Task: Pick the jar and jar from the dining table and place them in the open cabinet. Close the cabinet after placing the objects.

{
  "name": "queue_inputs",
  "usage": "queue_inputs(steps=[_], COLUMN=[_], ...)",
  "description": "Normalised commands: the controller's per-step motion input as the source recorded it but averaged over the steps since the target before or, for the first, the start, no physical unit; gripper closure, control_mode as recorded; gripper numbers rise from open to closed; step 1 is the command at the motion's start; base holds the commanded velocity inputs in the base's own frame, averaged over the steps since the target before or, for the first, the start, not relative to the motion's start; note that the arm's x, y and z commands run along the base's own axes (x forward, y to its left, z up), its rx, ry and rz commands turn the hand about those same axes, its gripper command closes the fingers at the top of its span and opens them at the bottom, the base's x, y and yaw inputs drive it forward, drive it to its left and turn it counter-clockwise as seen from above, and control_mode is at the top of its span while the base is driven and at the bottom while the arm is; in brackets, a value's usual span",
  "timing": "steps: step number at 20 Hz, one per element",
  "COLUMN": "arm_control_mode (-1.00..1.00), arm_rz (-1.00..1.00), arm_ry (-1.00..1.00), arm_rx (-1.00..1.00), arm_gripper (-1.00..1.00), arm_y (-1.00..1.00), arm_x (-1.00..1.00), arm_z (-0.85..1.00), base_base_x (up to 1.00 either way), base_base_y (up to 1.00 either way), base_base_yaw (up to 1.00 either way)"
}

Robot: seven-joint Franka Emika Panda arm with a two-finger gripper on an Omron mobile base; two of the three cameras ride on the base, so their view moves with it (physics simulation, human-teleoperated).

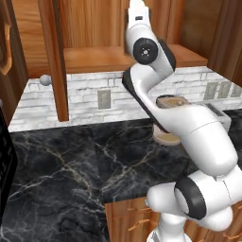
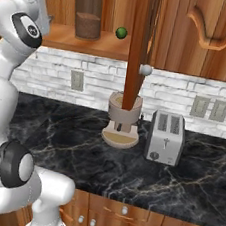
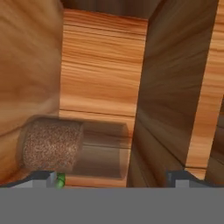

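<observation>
Gripper [image 3: 112,177] wide and empty inside cabinet [image 2: 109,44], jar [image 2: 87,14] on its shelf.

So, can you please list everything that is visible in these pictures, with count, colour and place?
Glass jar with brown cork-like filling: one, on the cabinet shelf, left part.
Small green ball: one, on the shelf right of the jar.
Wooden wall cabinet: orange-brown, open door edge-on with silver knob.
Grey-brown round appliance on tan base: one, on the counter.
Silver toaster: one, right of the appliance.
Black marble counter: before white brick wall.
White robot arm: raised to the shelf.
Gripper: open, facing the jar.
</observation>
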Motion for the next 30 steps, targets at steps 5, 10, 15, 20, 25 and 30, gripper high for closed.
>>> queue_inputs(steps=[5,10,15,20,25,30], arm_control_mode=[-1.00,-1.00,-1.00,-1.00,-1.00,-1.00], arm_rz=[-0.02,-0.12,-0.26,-0.33,-0.32,-0.16], arm_ry=[0.04,0.03,0.01,0.00,-0.01,-0.12], arm_rx=[0.00,0.00,0.08,0.13,0.22,0.21], arm_gripper=[-1.00,-1.00,-1.00,-1.00,-1.00,-1.00], arm_y=[0.00,-0.08,-0.26,-0.23,-0.07,-0.09], arm_x=[-0.94,-1.00,-0.83,-0.74,-0.84,-0.66], arm_z=[-0.21,-0.31,-0.04,0.00,-0.05,-0.14], base_base_x=[0.00,0.00,0.00,0.00,0.00,0.00], base_base_y=[0.00,0.00,0.00,0.00,0.00,0.00], base_base_yaw=[0.00,0.00,0.00,0.00,0.00,0.00])
